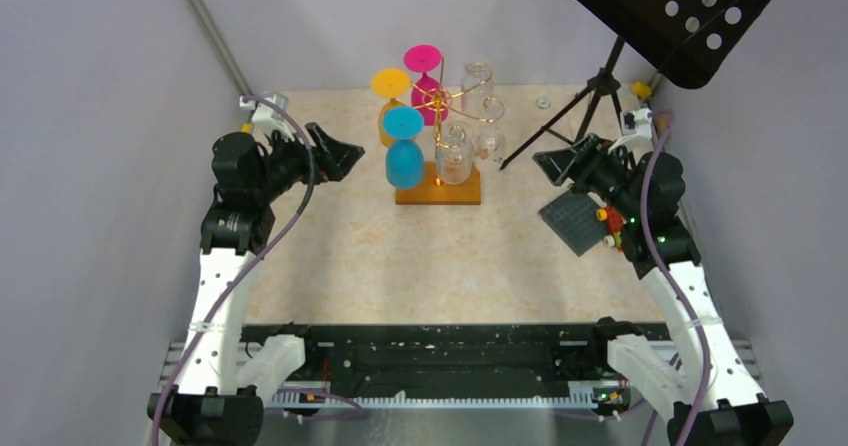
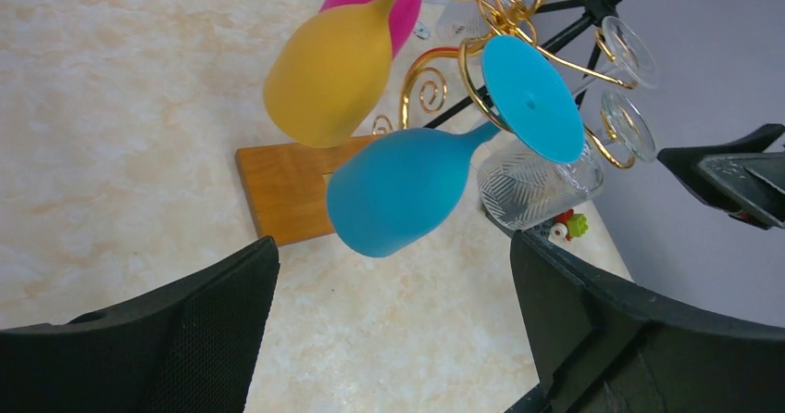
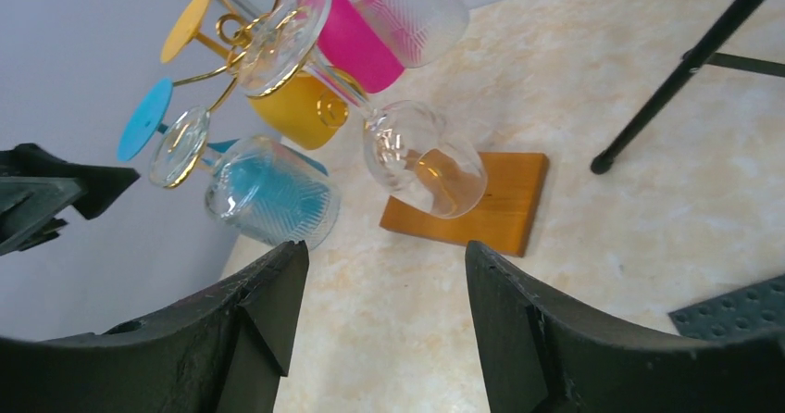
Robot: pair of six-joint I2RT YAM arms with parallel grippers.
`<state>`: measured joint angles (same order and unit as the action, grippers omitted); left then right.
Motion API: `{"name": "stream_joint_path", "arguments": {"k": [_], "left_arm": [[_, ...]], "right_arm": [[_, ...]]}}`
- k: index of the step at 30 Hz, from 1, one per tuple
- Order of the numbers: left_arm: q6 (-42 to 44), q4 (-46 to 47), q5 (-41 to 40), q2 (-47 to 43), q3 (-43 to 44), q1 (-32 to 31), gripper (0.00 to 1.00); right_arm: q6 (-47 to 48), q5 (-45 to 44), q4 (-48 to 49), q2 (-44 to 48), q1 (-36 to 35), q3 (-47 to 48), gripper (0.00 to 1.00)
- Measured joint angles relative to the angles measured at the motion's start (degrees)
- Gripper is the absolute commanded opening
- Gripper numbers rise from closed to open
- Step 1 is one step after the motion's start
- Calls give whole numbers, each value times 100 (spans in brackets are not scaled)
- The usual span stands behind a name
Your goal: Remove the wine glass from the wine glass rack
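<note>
- The rack (image 1: 437, 195) is set far centre on the table (image 1: 400, 266), between the two arms.
- Glasses are hung on it foot up and bowl down, with stems roughly upright.
- The blue glass (image 1: 405, 162) is hung on the rack's near-left side, just right of the left gripper (image 1: 345, 158); the left arm is judged nearer to it.
- A clear glass (image 1: 455, 156) is faced by the right gripper (image 1: 545, 164).
- Both grippers are spread wide, with nothing held or touched.

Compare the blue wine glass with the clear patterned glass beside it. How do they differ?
The blue glass is opaque and plain; the clear glass is see-through with etched lines. The blue glass hangs nearer the left arm, the clear glass nearer the right arm. Both hang upside down from the rack.
</note>
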<state>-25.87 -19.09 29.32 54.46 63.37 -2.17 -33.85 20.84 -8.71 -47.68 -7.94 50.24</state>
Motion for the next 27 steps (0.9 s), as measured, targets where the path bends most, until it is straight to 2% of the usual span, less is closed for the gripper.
{"name": "stream_joint_path", "arguments": {"k": [5, 13, 23, 27], "left_arm": [[-42, 111, 387, -57, -96, -4, 99], [-39, 249, 647, -302, -103, -15, 99], [-105, 487, 1043, -363, -249, -76, 99], [-125, 579, 1104, -382, -264, -94, 99]], "right_arm": [[-492, 415, 560, -35, -68, -275, 66], [-1040, 501, 1340, -289, -599, -302, 65], [-2415, -531, 2188, -656, -1808, -450, 59], [-2863, -949, 2378, -850, -2061, -450, 55]]}}
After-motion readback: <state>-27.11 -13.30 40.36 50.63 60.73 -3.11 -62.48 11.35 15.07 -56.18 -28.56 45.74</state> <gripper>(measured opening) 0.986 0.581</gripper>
